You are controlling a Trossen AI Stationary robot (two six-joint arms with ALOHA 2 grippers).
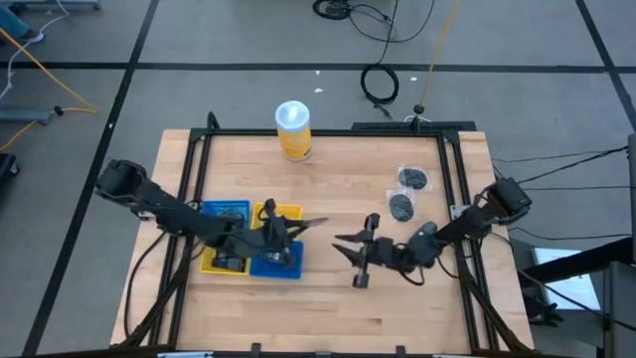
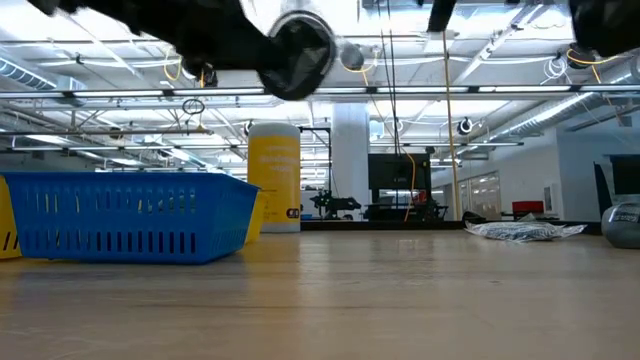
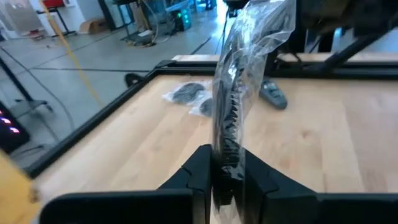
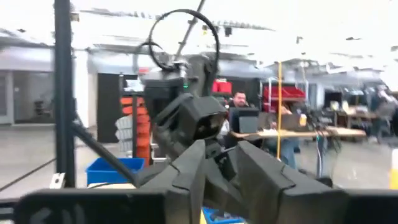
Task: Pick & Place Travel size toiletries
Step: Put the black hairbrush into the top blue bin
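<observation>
Your left tool (image 3: 225, 177) is clamped on a wrapped comb (image 3: 231, 106): light, crinkly, slippery film, so grip the stiff spine. Right tool (image 4: 219, 163) stands slightly apart, empty.

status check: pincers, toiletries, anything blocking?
Left pincer shut on wrapped comb. Right pincer mid-table, opposite. Two packets still out. Nothing blocking.

Both arms mid-table, left claw (image 1: 316, 223) and right claw (image 1: 341, 242) tip to tip.
</observation>
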